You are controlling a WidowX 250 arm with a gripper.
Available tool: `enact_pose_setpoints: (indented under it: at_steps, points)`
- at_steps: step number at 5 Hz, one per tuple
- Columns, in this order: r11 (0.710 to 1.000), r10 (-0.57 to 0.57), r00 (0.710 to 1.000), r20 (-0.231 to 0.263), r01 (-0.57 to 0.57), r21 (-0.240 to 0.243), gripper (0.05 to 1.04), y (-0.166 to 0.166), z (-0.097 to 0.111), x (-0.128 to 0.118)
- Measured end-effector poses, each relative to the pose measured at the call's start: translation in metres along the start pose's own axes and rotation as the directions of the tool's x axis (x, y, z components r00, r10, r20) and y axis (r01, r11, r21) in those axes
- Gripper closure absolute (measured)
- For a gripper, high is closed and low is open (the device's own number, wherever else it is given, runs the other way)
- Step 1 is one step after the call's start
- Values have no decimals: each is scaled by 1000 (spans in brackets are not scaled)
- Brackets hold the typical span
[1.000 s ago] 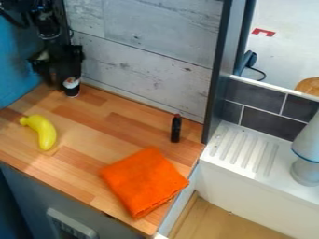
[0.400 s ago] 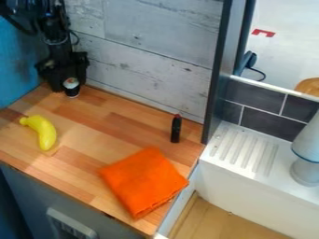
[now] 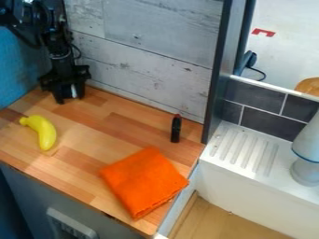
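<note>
Camera view: tool [image 3: 70,98] at cup [image 3: 73,90] near wall [image 3: 146,70], grip unclear; open counter [image 3: 115,123] toward orange cloth [image 3: 144,181].

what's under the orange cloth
The folded orange cloth lies on the wooden countertop, whose bare boards show along its upper and left sides. Whatever may be beneath the cloth or inside its folds is covered and can't be seen.

The gripper [image 3: 70,93] hid most of a small pale thing [image 3: 72,90], too little of which showed to tell its shape. The top edge cut off the arm [image 3: 60,50], the right edge a pale vessel [image 3: 306,144] and a wooden piece [image 3: 308,86], the bottom edge a framed panel [image 3: 55,214]
</note>
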State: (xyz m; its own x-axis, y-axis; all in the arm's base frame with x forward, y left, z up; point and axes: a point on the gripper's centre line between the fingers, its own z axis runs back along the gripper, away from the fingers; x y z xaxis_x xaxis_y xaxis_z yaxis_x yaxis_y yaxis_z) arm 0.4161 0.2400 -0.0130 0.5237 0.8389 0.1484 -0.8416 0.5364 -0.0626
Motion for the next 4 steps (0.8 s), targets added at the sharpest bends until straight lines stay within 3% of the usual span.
enact_pose_setpoints:
  at_steps: [1,2,3,4]
  points:
    - [1000,1,1000,1,-1,-1,428,1,0,0]
    - [1000,2,1000,0,-2,-20,431,-1,1,-3]
    - [997,21,1000,9,-21,-71,431,-2,28,-2]
    - [993,31,998,55,-25,-116,431,-1,71,-7]
